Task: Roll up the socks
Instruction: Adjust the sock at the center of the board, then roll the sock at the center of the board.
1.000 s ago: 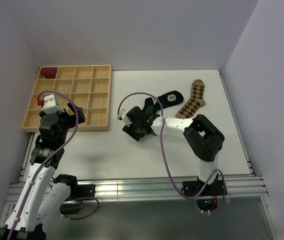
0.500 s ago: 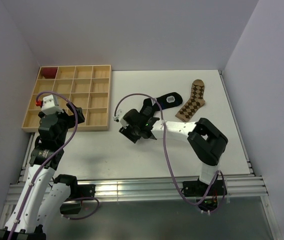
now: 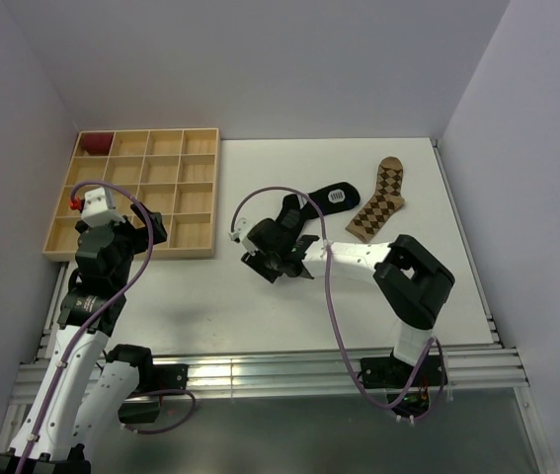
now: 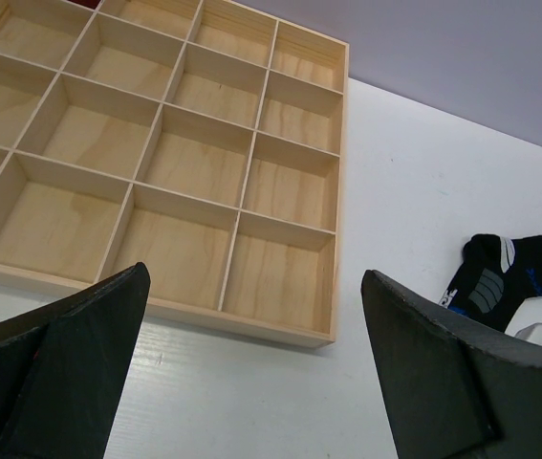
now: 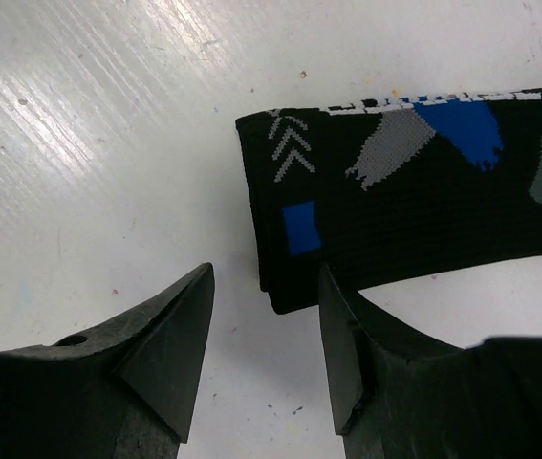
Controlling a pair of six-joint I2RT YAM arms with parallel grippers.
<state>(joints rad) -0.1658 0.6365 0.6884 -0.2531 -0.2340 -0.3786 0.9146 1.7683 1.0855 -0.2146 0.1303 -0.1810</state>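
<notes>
A black sock (image 3: 334, 196) with blue and grey marks lies flat mid-table. It also shows in the right wrist view (image 5: 414, 201) and the left wrist view (image 4: 514, 277). A brown argyle sock (image 3: 380, 197) lies flat to its right. My right gripper (image 3: 281, 242) points down at the black sock's cuff end. It is open (image 5: 266, 277), and the cuff's corner lies between the fingers without being gripped. My left gripper (image 3: 112, 229) is open and empty (image 4: 254, 277) above the tray's near edge.
A wooden tray (image 3: 200, 252) with several compartments sits at the table's left (image 4: 242, 320). Its far-left corner compartment holds a dark red item (image 3: 95, 144). Walls rise behind and on both sides of the table.
My right gripper has stayed nearly in place over the black sock's cuff end. The socks and my left arm have not moved.
</notes>
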